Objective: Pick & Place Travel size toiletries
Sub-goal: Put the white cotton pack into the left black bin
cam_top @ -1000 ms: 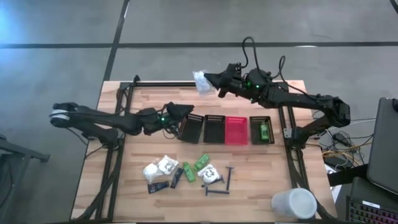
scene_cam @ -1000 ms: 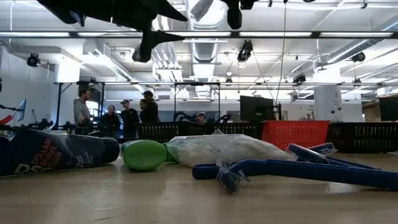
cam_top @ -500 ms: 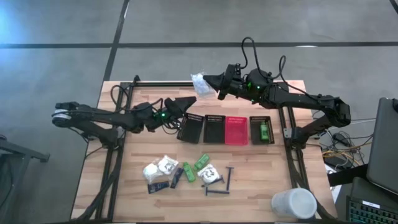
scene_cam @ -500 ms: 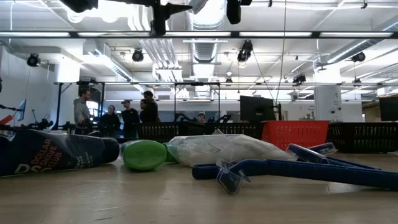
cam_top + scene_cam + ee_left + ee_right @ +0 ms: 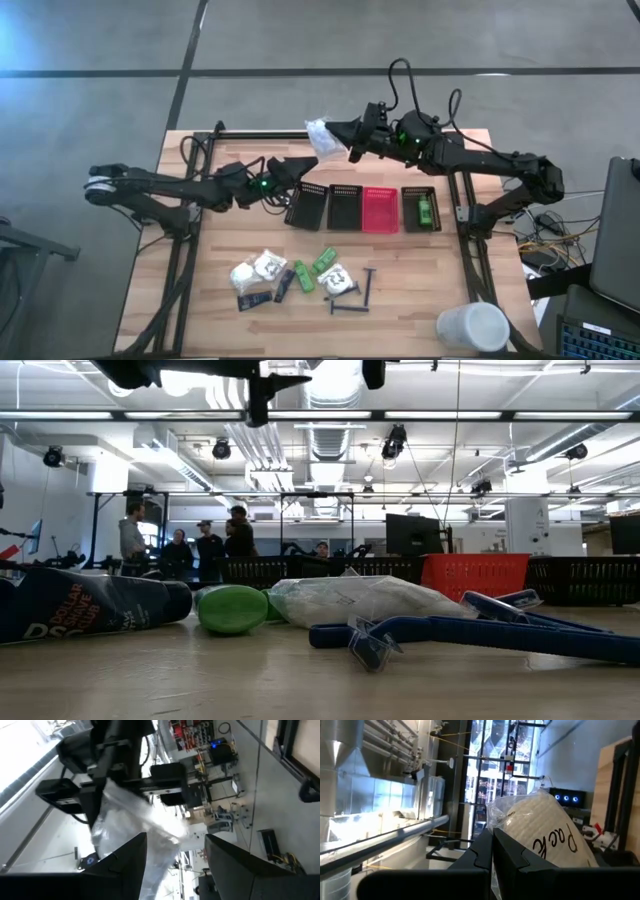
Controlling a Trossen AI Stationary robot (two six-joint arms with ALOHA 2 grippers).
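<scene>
- Since a second ago my left gripper point(image 5: 300, 163) has lifted and swung toward the white packet point(image 5: 320, 134); the right arm has drawn it slightly inward.
- My right gripper point(image 5: 342, 137) is clamped on that packet, high above the table's back edge.
- Left fingers point(image 5: 125, 865) stand apart, just below the packet, nearest for a handover.
- The packet's free end hangs toward them.

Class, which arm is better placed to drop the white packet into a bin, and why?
The right. Its gripper is shut on the white packet, raised above the table's far edge. The left gripper is open and empty, though it hovers nearer the bins.
</scene>
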